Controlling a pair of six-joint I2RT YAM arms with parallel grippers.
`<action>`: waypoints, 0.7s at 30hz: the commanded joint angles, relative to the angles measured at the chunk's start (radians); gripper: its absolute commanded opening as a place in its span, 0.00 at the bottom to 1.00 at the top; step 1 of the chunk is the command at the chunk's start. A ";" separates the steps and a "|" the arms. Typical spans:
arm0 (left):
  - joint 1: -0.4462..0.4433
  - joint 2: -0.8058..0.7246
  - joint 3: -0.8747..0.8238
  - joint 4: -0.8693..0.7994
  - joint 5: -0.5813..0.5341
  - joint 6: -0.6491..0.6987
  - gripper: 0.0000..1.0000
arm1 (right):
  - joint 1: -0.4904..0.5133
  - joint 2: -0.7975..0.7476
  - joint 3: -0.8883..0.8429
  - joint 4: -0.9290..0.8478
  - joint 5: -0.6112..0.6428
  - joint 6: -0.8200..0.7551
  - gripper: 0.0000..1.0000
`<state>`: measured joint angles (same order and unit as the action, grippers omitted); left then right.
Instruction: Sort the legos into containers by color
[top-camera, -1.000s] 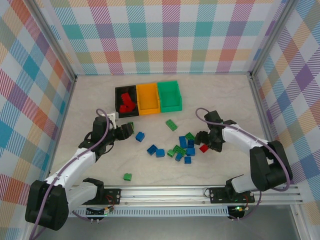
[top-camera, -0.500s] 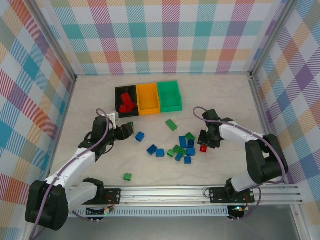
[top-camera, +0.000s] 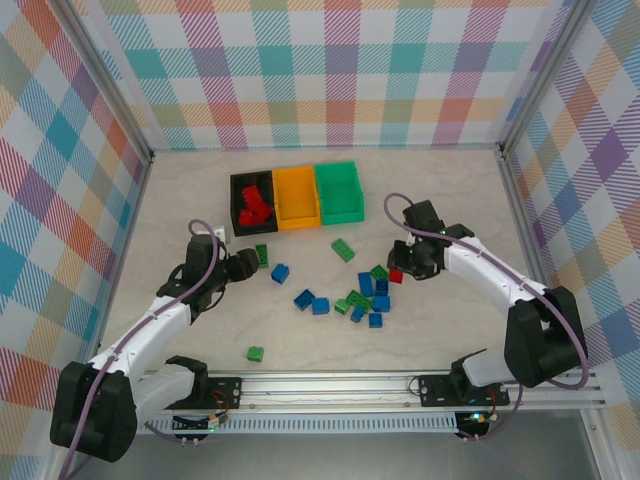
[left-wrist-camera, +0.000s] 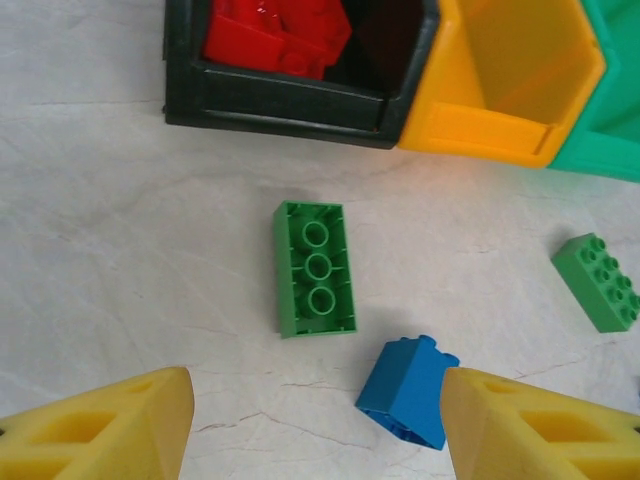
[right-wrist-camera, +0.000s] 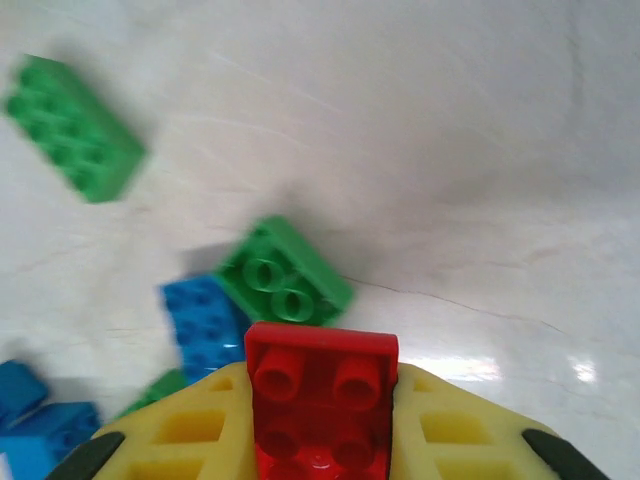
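Red lego (top-camera: 396, 275) gripped in the closed right jaws at the far edge of the loose blue and green legos (top-camera: 366, 285), top view; left wrist: left jaws open, empty, upturned green lego (left-wrist-camera: 316, 268) on the table (left-wrist-camera: 120, 260) near the black bin (left-wrist-camera: 290, 105); right wrist: red lego clamped between yellow fingers (right-wrist-camera: 190, 430).

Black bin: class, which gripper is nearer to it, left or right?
Left. The left gripper sits just in front of the black bin, open. The right gripper is off to the right, past the green bin, shut on a red brick.
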<state>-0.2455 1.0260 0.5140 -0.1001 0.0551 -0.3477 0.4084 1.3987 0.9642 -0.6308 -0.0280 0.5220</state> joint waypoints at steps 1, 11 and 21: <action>0.016 0.012 0.018 -0.018 -0.055 -0.025 0.66 | 0.053 0.009 0.088 0.013 -0.044 -0.019 0.28; 0.087 0.079 0.011 -0.017 -0.061 -0.072 0.65 | 0.240 0.303 0.460 0.092 -0.077 -0.019 0.29; 0.113 0.076 0.037 -0.135 -0.247 -0.126 0.60 | 0.312 0.670 0.982 0.002 -0.128 -0.051 0.30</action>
<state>-0.1467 1.1133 0.5259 -0.1856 -0.1215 -0.4519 0.7139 2.0075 1.8397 -0.5842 -0.1196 0.4984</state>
